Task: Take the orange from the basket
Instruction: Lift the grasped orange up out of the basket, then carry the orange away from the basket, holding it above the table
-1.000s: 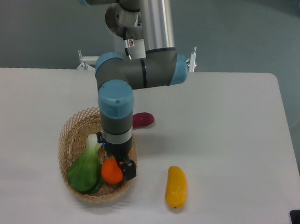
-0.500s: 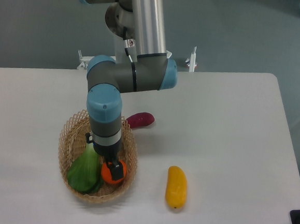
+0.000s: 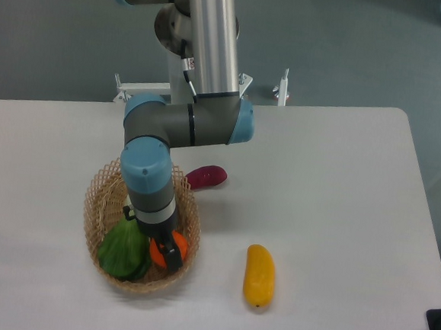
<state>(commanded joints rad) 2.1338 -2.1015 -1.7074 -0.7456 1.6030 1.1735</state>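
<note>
The orange (image 3: 181,246) lies at the right side of the woven basket (image 3: 95,201), next to a green leafy vegetable (image 3: 122,250). My gripper (image 3: 168,253) is down inside the basket, right at the orange. One dark finger (image 3: 170,256) crosses the front of the fruit, so orange shows on both sides of it. The other finger is at the left of the wrist, over the green vegetable. Whether the fingers press on the orange does not show. The basket and the fruit rest on the table.
A long yellow fruit (image 3: 259,275) lies on the white table right of the basket. A dark red vegetable (image 3: 206,177) lies just behind the basket's far right rim. The table's front edge runs close below the basket.
The arm swung left and lowered. The gripper went from beside the orange's right side to directly over and around it, deeper in the basket. The basket shifted slightly left.
</note>
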